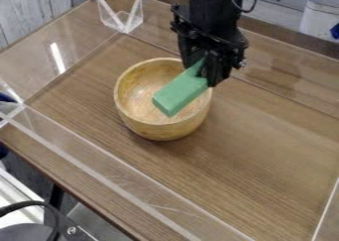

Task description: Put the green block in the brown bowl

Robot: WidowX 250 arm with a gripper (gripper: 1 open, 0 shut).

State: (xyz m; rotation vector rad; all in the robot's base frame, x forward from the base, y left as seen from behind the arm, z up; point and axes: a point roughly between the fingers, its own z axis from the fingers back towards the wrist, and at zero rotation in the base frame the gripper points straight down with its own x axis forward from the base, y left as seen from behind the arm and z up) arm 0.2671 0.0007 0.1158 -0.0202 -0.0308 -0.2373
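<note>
The brown bowl, a round light wooden bowl, sits on the wooden table left of centre. The green block, a flat mint-green bar, hangs tilted above the bowl's right half, its lower end low over the bowl's inside. My black gripper points down over the bowl's far right rim and is shut on the block's upper end.
Low clear acrylic walls ring the wooden tabletop. A clear plastic stand is at the back left edge. A pale object sits at the far right corner.
</note>
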